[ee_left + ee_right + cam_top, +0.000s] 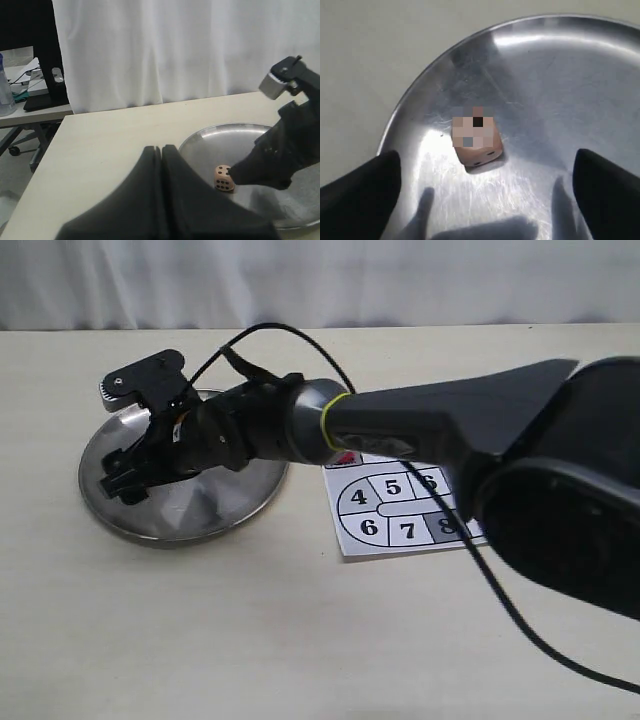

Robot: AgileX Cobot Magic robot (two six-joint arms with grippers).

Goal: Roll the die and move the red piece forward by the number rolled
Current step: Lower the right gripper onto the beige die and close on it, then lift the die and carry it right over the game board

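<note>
Right claw (124,480) hangs spread over the dish (420,85); I see the die (475,137) just ahead, centred between its fingers (367,187).

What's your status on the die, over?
Right gripper open, low over the die, fingers either side, not touching. Left gripper shut, off the metal plate. Die loose in the plate. Red piece partly seen; right arm hides part of the numbered board.

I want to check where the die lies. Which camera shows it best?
The right wrist view: the die lies close and large in the metal dish, though its top is blurred. The left wrist view shows it small but sharp; the exterior view hides it behind the arm.
</note>
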